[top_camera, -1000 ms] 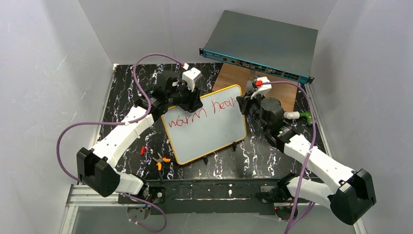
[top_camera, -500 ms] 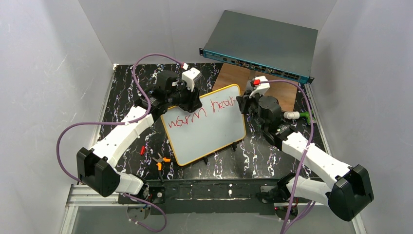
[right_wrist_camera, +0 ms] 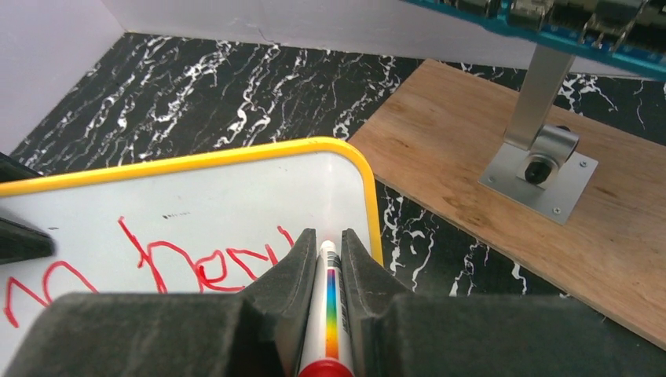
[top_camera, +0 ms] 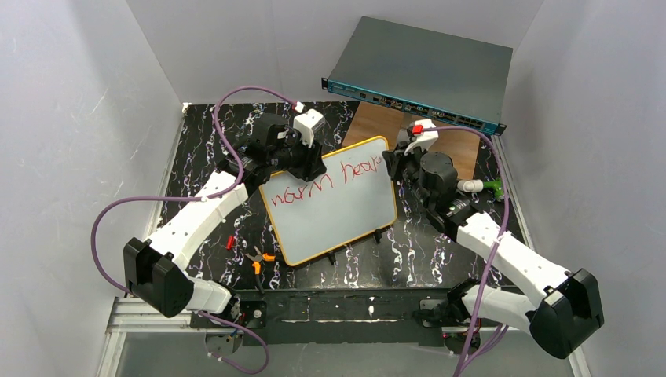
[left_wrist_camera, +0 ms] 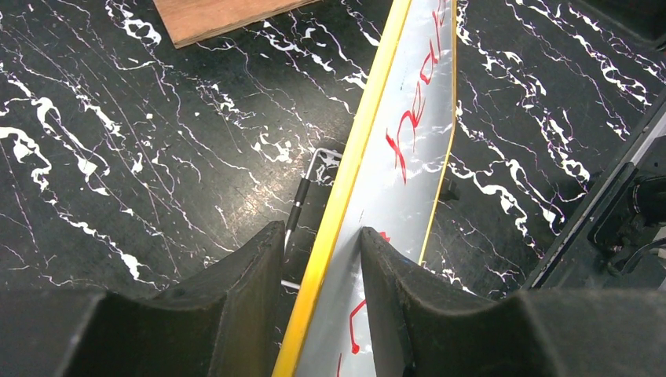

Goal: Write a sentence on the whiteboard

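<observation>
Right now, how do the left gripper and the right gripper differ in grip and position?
The left gripper clamps the rim of the whiteboard; the right gripper is shut on a marker. The left gripper's jaws stand wider than the right gripper's, which nearly meet. The left gripper sits near the middle of the sentence, the right gripper at its end. Both have dark fingers.

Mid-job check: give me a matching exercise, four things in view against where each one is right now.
Things:
1 whiteboard
2 marker
3 wooden board
4 grey box

Places:
A between the fingers of the right gripper
B flat on the black table, beyond the whiteboard
C edge clamped by the left gripper
D raised on a metal leg, at the back

Pairs: 1-C, 2-A, 3-B, 4-D
</observation>
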Robot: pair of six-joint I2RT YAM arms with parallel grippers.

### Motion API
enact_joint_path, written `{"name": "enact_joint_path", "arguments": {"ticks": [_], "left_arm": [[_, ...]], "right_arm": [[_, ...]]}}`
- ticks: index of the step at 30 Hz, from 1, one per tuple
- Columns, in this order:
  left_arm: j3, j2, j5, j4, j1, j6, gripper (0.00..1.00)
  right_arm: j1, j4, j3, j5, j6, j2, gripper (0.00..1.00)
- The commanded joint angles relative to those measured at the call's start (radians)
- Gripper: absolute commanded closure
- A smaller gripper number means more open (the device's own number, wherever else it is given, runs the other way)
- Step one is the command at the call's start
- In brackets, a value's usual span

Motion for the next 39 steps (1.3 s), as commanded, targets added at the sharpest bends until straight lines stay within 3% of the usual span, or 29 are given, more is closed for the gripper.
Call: {"name": "enact_joint_path", "arguments": {"ticks": [1,20,39], "left_arm": [[0.049,-0.028,0.011,0.024,-0.001,0.015,1.0],[0.053,-0.032,0.009,0.017,-0.001,0.02,1.0],[0.042,-0.043,0.01,0.023,-0.002,0.017,1.0]], "right_arm": [[-0.005,0.027,0.08,-0.016,0.005,-0.033,0.99],[-0.006,0.058,0.088,0.007,-0.011,0.031,0.99],[-0.005,0.03,-0.041,-0.021,0.023,-0.02,0.99]]}}
